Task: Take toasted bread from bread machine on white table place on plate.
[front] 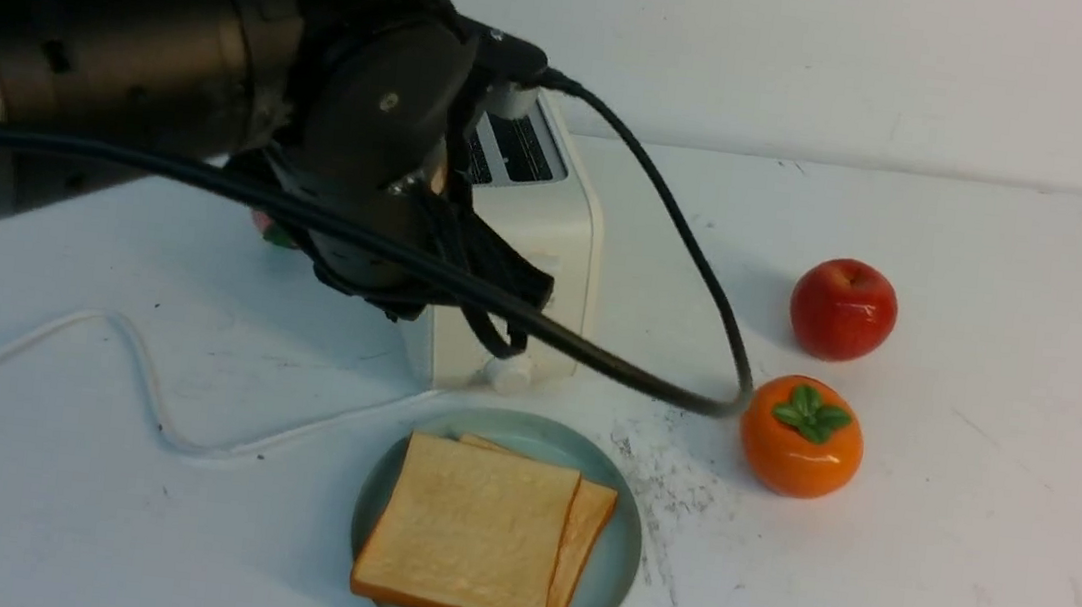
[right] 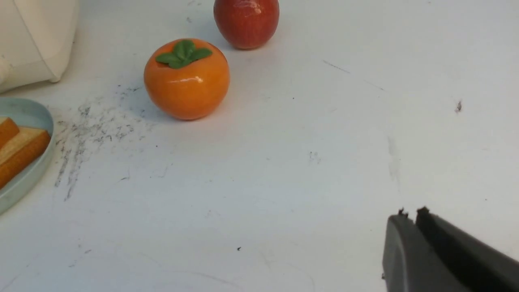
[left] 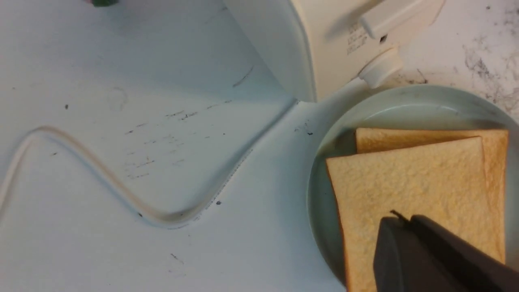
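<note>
toast: both slices of toasted bread lie on the plate at the lower middle of the front view, one stacked askew on the other, its far and right edges peeking out.
bread machine: cream box just above the plate in the frame, its slots looking empty where they show - the job reads as done or all but done.
feel: i'd judge the slices light and stiff, with a dry, faintly rough face that should not slip much; the glossy look hints at replicas, though i can't be sure.
where to grip: by a crust edge, pinching across the thickness - the overhanging right edge of the lower slice looks the easiest.
left claw: left gripper pinched together and empty, above the top slice at the lower right of its wrist view; touching or not, i can't tell.
right claw: right gripper nearly pressed together, holding nothing, over bare white table at the lower right of its wrist view.
hidden: the left arm blocks the left part of the machine's top and its lever in the front view; the right arm is out of that frame; most of the lower slice is covered.
</note>
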